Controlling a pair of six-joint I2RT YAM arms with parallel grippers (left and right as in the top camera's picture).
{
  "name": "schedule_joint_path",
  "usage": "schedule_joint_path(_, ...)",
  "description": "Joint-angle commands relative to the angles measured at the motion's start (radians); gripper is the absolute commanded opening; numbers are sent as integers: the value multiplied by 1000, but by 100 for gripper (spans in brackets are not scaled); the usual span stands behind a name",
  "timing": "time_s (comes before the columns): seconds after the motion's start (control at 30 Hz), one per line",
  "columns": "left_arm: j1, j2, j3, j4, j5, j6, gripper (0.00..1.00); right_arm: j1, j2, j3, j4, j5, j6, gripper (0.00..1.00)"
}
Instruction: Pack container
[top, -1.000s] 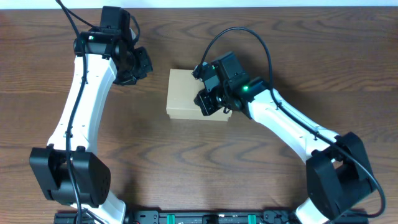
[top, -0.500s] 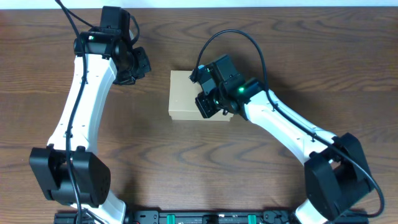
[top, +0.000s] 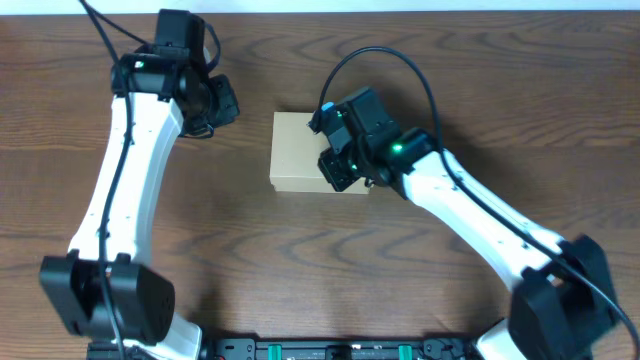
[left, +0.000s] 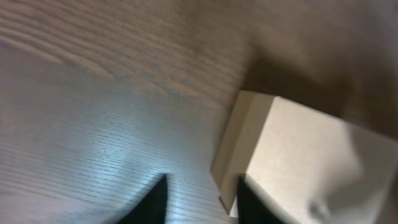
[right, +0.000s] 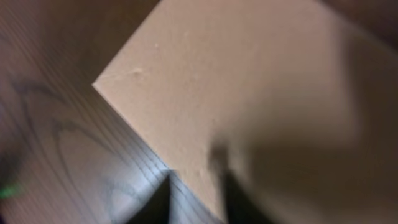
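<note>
Closed rectangular light-tan cardboard box (top: 300, 152) sits mid-tabletop (top: 300, 260). Right gripper (top: 340, 168) over box's right edge. Left gripper (top: 215, 105) left of box, farther back, apart.

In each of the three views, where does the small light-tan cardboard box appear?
Overhead: the small light-tan cardboard box lies just above the centre.
Left wrist: the box is at the lower right, one corner near the middle.
Right wrist: the box fills the upper right, one corner pointing left.
Shared landmark: the dark wood-grain table beneath it.

Bare table (top: 300, 260) round the container (top: 298, 150) — only the right gripper (top: 338, 170) over its right edge
</note>
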Motion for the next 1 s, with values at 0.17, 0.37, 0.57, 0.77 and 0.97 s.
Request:
schedule_joint_path(0.17,3,-113,31,-32,-17,1,96,-55,-150,24,-13,59,-49,99)
schedule_joint_path(0.37,4,-178,31,-118,14,41,95,-85,-239,23,-90,98,-75,99)
schedule_joint_path(0.57,5,-278,-15,-172,-22,71,95,-168,-389,-48,-174,35,-188,99)
schedule_joint_path(0.77,5,-529,-283,-71,-35,85,95,-284,-657,-257,-139,-23,-199,99)
schedule_joint_path(0.97,5,-856,-582,61,-14,71,95,-323,-915,-447,-111,-23,-208,99)
